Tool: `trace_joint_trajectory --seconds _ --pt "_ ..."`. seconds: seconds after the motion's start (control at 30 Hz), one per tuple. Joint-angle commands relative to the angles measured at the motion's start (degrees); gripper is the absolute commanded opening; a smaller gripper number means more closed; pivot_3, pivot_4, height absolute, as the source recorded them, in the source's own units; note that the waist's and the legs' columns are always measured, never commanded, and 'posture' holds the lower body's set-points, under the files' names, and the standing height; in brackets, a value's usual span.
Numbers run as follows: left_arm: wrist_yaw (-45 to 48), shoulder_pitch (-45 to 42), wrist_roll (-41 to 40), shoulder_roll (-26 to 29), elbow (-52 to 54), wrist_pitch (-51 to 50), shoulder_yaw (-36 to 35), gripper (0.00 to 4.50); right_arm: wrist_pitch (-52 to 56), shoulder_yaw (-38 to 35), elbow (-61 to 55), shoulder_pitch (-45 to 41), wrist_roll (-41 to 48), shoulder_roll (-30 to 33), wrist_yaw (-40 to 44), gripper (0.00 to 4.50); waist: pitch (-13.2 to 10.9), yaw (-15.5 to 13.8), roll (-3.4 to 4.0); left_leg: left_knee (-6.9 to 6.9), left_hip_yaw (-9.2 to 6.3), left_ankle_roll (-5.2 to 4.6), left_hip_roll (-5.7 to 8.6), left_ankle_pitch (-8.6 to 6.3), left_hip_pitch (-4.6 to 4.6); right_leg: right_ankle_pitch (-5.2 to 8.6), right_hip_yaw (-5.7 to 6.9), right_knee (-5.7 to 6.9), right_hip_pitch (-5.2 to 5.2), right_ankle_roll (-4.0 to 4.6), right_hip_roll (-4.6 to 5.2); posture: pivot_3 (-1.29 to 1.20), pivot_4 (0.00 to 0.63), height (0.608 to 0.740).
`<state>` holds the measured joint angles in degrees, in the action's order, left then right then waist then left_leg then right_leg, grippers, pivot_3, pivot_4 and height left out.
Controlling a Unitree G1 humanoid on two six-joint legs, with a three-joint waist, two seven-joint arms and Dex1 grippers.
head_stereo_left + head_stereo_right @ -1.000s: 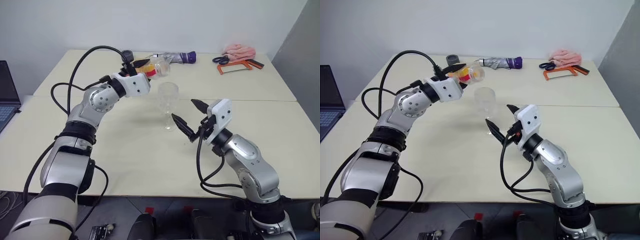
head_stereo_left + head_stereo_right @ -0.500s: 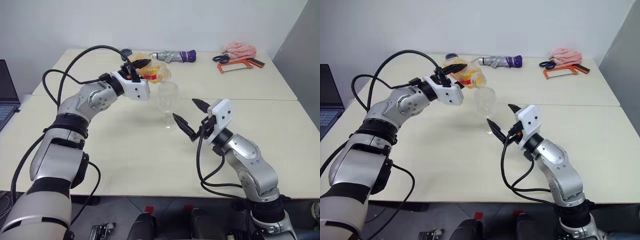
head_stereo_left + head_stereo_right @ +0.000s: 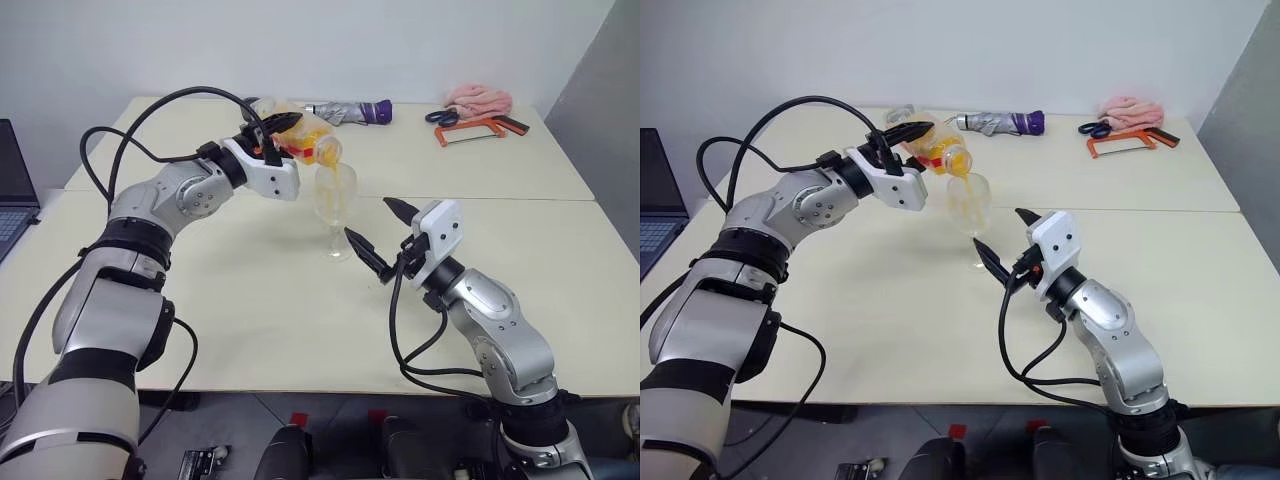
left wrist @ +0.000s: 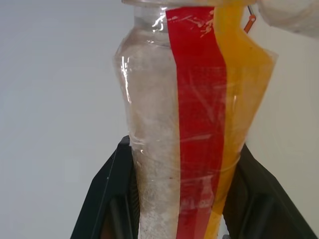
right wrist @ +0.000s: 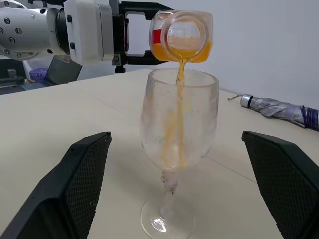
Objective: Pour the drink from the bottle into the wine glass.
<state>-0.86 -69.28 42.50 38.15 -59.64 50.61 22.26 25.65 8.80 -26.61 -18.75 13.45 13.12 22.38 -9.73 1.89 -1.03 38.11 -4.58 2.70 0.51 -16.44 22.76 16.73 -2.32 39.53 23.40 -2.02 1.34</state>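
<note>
Left gripper clamped on the bottle, a light, squashable thing; drink streams into the fragile, top-heavy wine glass. Right gripper apart, empty.

The two eye views look from the robot's head forward and down over the table, set slightly apart, so both share nearly the same scene: both arms, the wine glass and the far table edge. The left wrist view sits very near the bottle, looking along it between its own fingers. The right wrist view looks level across the tabletop, close to the glass, and shares the glass and tilted bottle with the eye views.
</note>
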Motion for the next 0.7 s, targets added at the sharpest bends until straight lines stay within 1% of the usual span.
trace_joint_trajectory --seconds 0.03,0.4,0.7 --pt "-2.1 -3.2 -0.2 1.5 0.5 0.5 -0.5 1.69 -1.2 -0.4 -1.7 0.1 0.4 -0.2 0.1 4.50 0.0 0.0 0.00 0.00 0.00 0.01 0.00 0.00 0.00 0.00 0.00 0.00 0.00 0.00 0.00 0.00 0.150 0.740" --pt "-3.5 -4.3 1.1 2.2 -0.3 0.6 0.2 1.69 -3.0 -1.1 -2.5 2.5 1.4 -0.9 0.3 4.50 0.0 0.0 0.00 0.02 0.02 0.07 0.00 0.04 0.00 0.00 0.00 0.06 0.02 0.00 0.00 0.00 0.150 0.740" --pt "-4.7 -5.1 1.8 2.3 -1.3 0.7 1.1 1.69 -3.9 -0.6 -2.7 2.9 1.9 -1.7 0.1 4.50 0.0 0.0 0.00 0.05 0.02 0.09 0.01 0.05 0.00 0.00 0.00 0.13 0.04 0.00 0.00 0.00 0.150 0.740"
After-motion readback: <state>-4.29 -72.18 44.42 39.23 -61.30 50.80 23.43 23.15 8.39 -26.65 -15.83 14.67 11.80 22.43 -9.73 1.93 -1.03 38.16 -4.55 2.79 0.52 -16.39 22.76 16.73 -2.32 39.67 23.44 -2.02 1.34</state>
